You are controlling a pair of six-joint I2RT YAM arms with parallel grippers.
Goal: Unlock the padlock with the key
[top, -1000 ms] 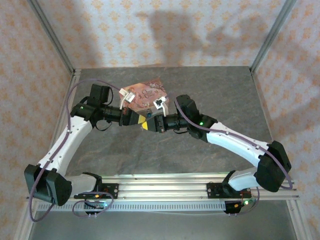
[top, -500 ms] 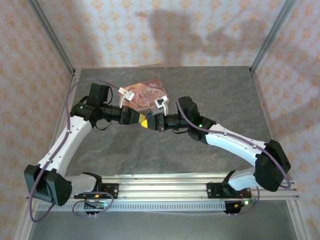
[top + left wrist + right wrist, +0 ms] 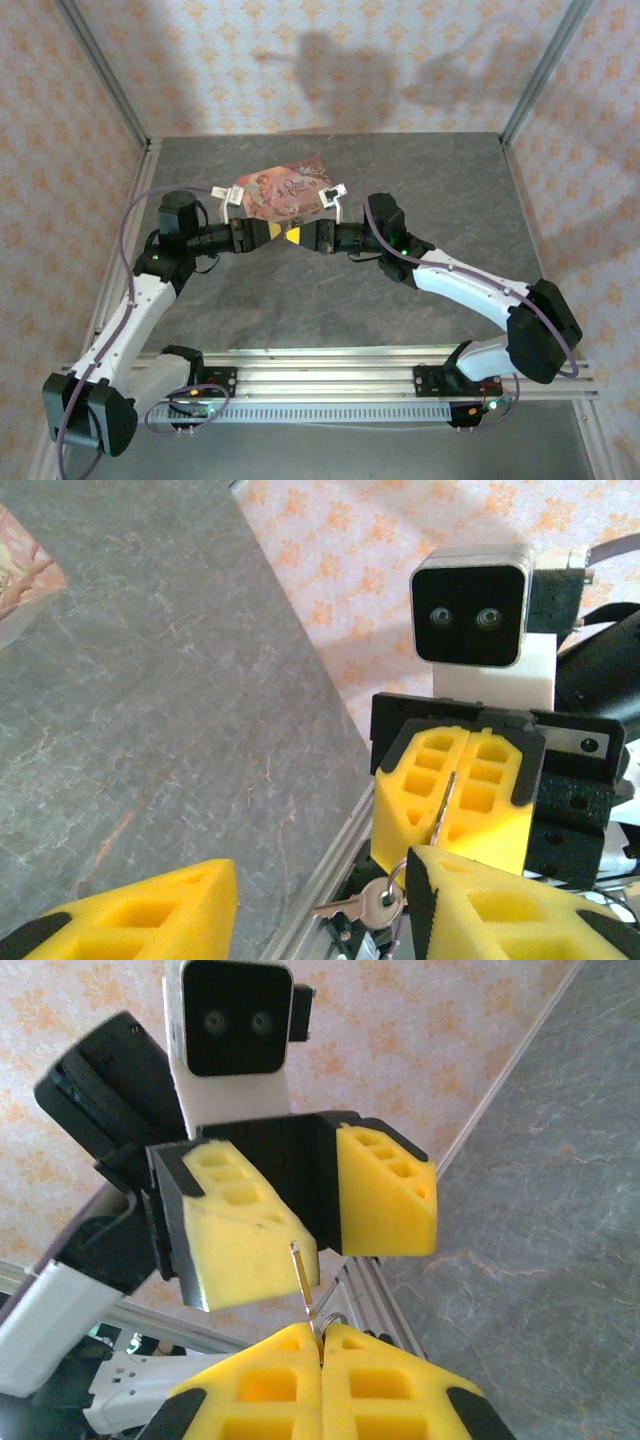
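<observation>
Yellow foam on your right gripper [image 3: 320, 1345] is squeezed flat together, and it's pinching the key [image 3: 302, 1278]. In the right wrist view the key is a thin pale strip poking out of the seam toward 12 o'clock, with a small ring [image 3: 327, 1322] sitting right at the fingertips.

The left wrist camera gives you the same grip head-on. The key is edge-on in the seam of the opposite gripper, the ring hangs below it at about 7 o'clock, and a second key [image 3: 362, 907] dangles off that ring.

Your left gripper [image 3: 320, 880] is released. Its two yellow fingers [image 3: 140, 920] stand well apart at the bottom of its own view and grip nothing. Seen from the right wrist, one of those fingers is just beside the key's tip; I can't tell if it actually touches.

From the top camera the two grippers meet nose to nose around mid-table, the left coming in from 9 o'clock and the right from 3 o'clock. The pink tin [image 3: 285, 190] lies flat on the grey stone-look table [image 3: 430, 180] at 12 o'clock from that meeting point, just beyond the wrists. The key itself is too small to make out from up there.
</observation>
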